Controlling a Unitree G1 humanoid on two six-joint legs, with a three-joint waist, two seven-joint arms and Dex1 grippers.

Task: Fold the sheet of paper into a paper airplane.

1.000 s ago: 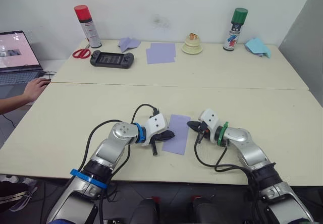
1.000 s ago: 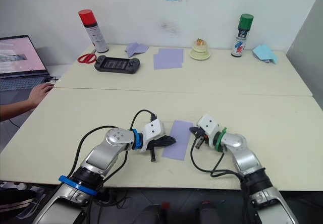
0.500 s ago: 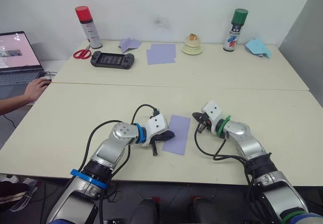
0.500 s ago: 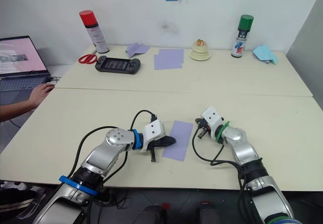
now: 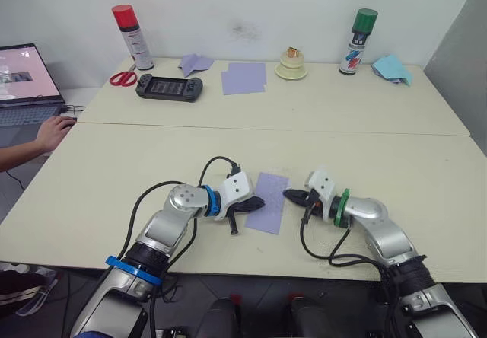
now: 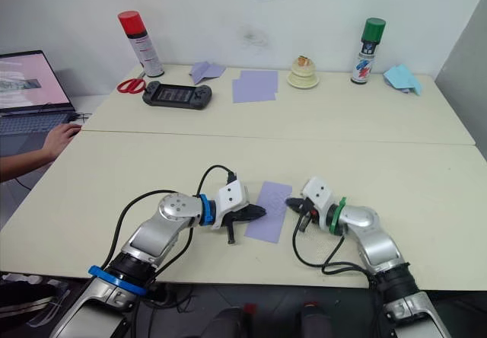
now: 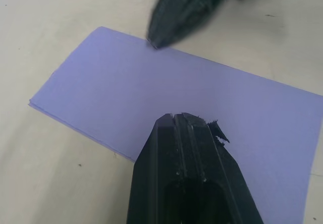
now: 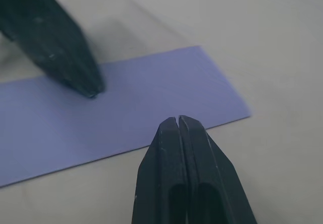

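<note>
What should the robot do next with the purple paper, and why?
Probably run the right gripper along the sheet of paper's edge to press the crease. The paper looks already folded in half, a narrow strip with doubled edges. The left gripper, shut, rests on one long side, and the right, also shut, sits at the other.

Left gripper (image 7: 184,118) with both black fingers pressed together, tips resting on the sheet of paper (image 7: 151,93). Lavender sheet lying flat on the pale table (image 7: 45,183), two layers showing along one edge, so folded over once. Right gripper (image 7: 189,9), blurred, tip touching the sheet's far long edge opposite; fingers there not told apart.
</note>
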